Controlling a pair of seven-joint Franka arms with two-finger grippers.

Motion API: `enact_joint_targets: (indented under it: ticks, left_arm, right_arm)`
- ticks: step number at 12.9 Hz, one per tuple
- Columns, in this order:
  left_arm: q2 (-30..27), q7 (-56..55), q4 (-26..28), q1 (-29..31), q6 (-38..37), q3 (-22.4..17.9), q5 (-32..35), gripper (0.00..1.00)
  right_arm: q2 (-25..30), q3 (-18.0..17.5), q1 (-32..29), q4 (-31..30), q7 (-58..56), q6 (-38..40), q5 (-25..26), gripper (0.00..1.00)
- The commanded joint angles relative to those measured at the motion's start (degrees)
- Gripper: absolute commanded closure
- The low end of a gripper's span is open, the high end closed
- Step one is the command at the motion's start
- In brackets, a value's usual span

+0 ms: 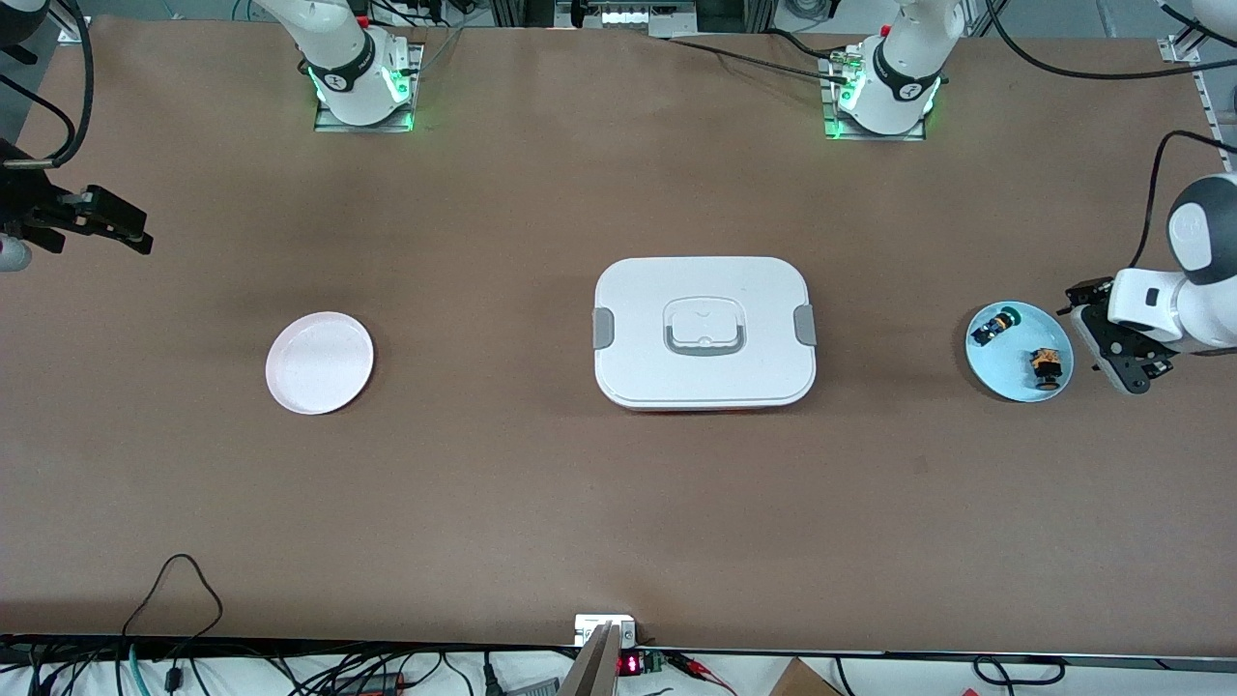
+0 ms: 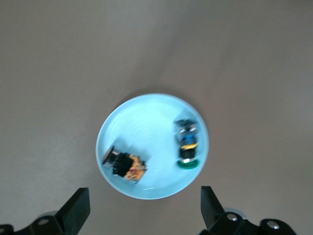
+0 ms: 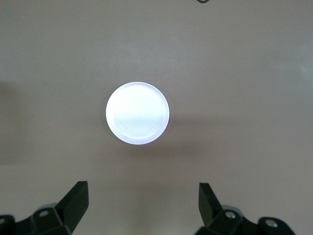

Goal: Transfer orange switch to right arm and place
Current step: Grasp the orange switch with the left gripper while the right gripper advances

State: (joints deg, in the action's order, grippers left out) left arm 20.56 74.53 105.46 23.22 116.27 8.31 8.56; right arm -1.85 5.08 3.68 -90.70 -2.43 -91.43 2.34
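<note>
The orange switch [image 1: 1046,367] lies on its side in a light blue plate [image 1: 1010,365] at the left arm's end of the table. It also shows in the left wrist view [image 2: 124,164], on the same plate [image 2: 146,125]. My left gripper [image 1: 1111,338] hangs open and empty over the table just beside that plate, apart from the switch; it also shows in the left wrist view [image 2: 144,211]. My right gripper [image 1: 114,227] is open and empty over the right arm's end of the table; it also shows in the right wrist view [image 3: 142,208].
A black switch with blue and green parts [image 1: 995,326] lies in the same blue plate [image 2: 187,144]. An empty white plate [image 1: 320,362] sits toward the right arm's end [image 3: 138,113]. A white lidded box [image 1: 704,332] stands mid-table.
</note>
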Motion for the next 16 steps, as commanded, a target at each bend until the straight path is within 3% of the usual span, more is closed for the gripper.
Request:
enact_joint_targets:
  ticks: [1, 10, 16]
  left_arm:
    - [6.06, 11.03, -0.51, 4.63, 7.1, 1.18, 1.81, 0.0]
    - [12.67, 24.78, 0.54, 8.77, 15.57, 3.55, 1.28, 0.0]
    - [12.84, 30.5, 2.03, 10.87, 15.48, 5.04, 0.76, 0.0]
  right_arm:
    - [0.01, 0.19, -0.08, 0.79, -0.57, 2.3, -0.75, 0.0]
    - [-2.01, -0.33, 2.55, 0.44, -0.74, 2.93, -7.52, 0.0]
    - [-5.35, -0.24, 3.0, 0.35, -3.27, 2.75, -24.45, 0.0]
